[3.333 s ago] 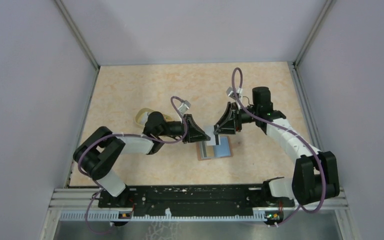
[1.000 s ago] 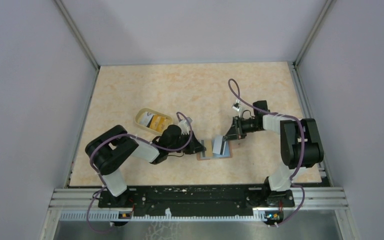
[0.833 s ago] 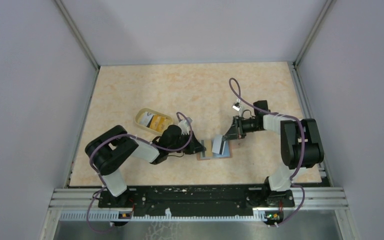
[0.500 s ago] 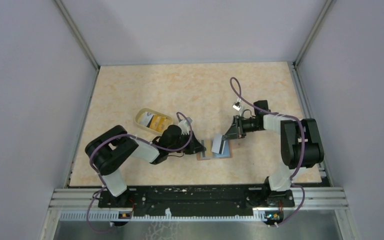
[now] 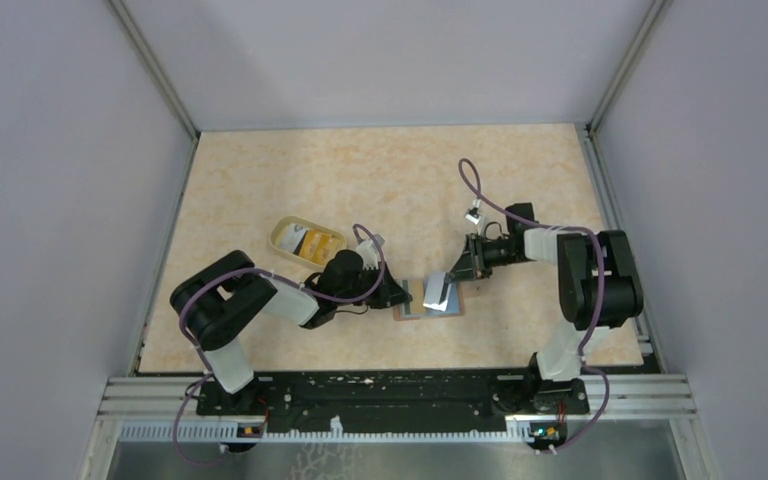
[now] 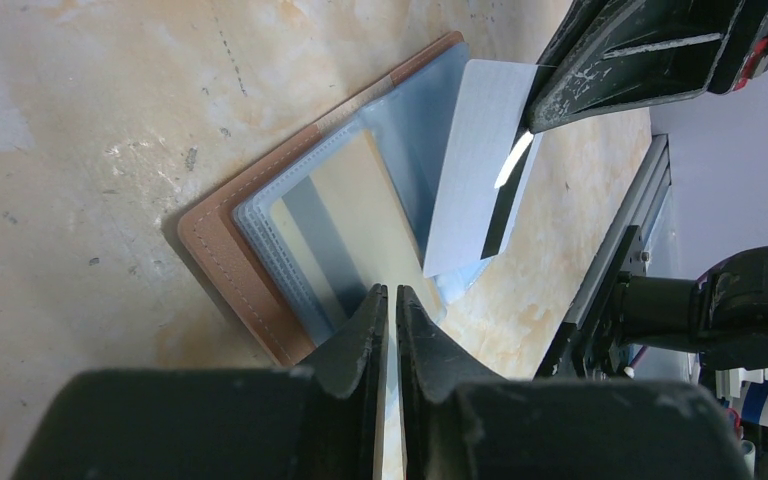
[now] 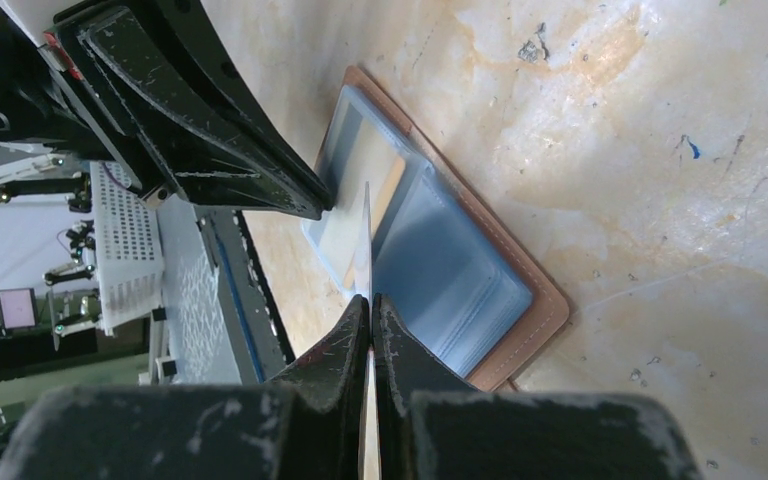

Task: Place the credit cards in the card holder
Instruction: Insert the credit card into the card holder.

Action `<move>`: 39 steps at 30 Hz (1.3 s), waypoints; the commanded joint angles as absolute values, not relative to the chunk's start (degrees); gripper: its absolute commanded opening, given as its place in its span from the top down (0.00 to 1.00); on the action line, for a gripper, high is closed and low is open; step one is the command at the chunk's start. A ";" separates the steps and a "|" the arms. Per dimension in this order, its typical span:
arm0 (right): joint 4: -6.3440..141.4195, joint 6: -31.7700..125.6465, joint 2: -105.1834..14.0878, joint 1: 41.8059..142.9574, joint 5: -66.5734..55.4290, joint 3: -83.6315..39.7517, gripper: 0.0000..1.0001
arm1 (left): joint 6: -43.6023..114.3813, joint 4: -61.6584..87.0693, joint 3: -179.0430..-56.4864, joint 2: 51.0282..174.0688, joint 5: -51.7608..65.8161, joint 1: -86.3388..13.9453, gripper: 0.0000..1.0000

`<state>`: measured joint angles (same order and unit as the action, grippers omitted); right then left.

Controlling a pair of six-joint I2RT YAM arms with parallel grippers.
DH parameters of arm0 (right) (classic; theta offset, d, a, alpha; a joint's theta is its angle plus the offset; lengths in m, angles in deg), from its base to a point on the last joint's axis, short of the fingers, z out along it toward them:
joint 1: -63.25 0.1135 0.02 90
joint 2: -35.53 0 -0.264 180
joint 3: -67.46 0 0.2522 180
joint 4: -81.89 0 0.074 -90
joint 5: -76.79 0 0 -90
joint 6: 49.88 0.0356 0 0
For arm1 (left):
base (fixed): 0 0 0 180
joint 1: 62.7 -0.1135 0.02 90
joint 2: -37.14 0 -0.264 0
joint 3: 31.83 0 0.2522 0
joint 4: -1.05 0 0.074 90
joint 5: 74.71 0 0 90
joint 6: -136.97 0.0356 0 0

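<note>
I am pinching the near edge of a clear sleeve of the card holder (image 6: 222, 262) with my left gripper (image 6: 390, 295), its jaws standing narrow with only a thin slit between them. My right gripper (image 7: 370, 300) is clamping a white card (image 6: 475, 150) tight by one end. The left wrist camera is showing that card face-on, tilted above the open holder, with a dark stripe down its right side. It is also showing an orange-yellow card (image 6: 355, 215) with a grey stripe lying inside the clear sleeve. The right wrist camera is giving the white card only edge-on, as a thin pale line rising from between my fingers toward the holder's fold, and it is showing the reddish-brown outer rim of the holder lying flat and spread open. Only the top camera is taking in both arms at once: they are reaching in from either side and meeting over the holder, which is lying near the middle of the counter (image 5: 380, 170), toward its near edge. That view alone is showing a shallow yellowish tray (image 5: 282, 232) behind my left arm, with several cards (image 5: 310, 242) inside it. The counter is a pale beige with orange marbling, scuffed and speckled up close. Plain grey-lavender walls (image 5: 380, 60) are closing it in on three sides, and a black rail (image 5: 390, 395) is carrying my bases.
</note>
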<state>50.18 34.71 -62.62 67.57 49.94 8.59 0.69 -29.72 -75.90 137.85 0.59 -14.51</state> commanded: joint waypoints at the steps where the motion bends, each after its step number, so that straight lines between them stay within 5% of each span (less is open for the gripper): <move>1: 50.92 33.93 -63.53 66.96 49.74 7.39 1.00 | 2.14 -28.16 -75.91 138.01 1.26 -14.16 0.88; 39: 46.68 36.50 -69.72 73.80 39.95 2.52 1.00 | 2.65 -29.14 -75.87 138.40 0.37 -14.18 0.88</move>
<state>47.66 37.38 -68.98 73.01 43.56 4.77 1.56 -29.81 -75.90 137.85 0.44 -14.49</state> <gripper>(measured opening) 0.006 0.117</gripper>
